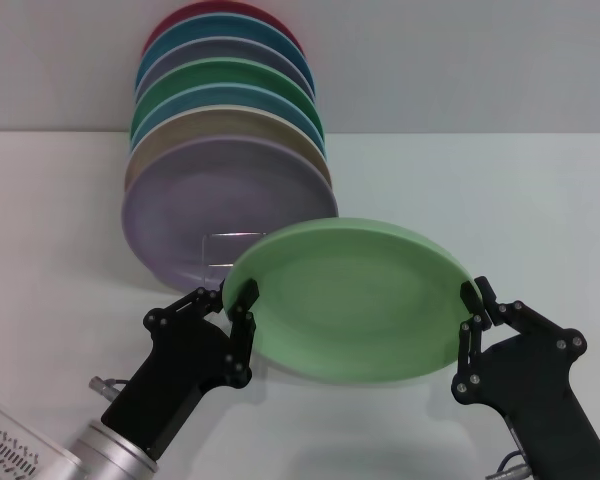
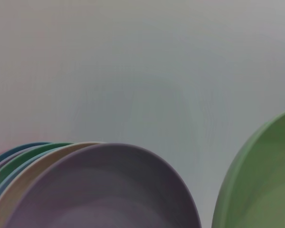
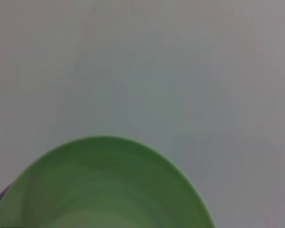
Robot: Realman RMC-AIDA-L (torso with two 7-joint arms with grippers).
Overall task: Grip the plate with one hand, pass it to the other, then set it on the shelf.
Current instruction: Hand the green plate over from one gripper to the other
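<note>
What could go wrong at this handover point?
1. Both pincers, left pincer and right pincer, pinch only the thin rim of the mint plate; if one lets go early, the plate may tilt or slip.
2. The row of stacked plates stands just behind, lilac plate nearest; a swing toward the shelf could knock them.

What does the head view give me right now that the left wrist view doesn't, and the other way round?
Only the head view shows the left gripper and right gripper, each shut on an opposite edge of the plate, plus the full row of standing plates and a bit of the shelf. The left wrist view adds nothing the head view lacks. Both show the plate beside the lilac plate, which fronts the row.
</note>
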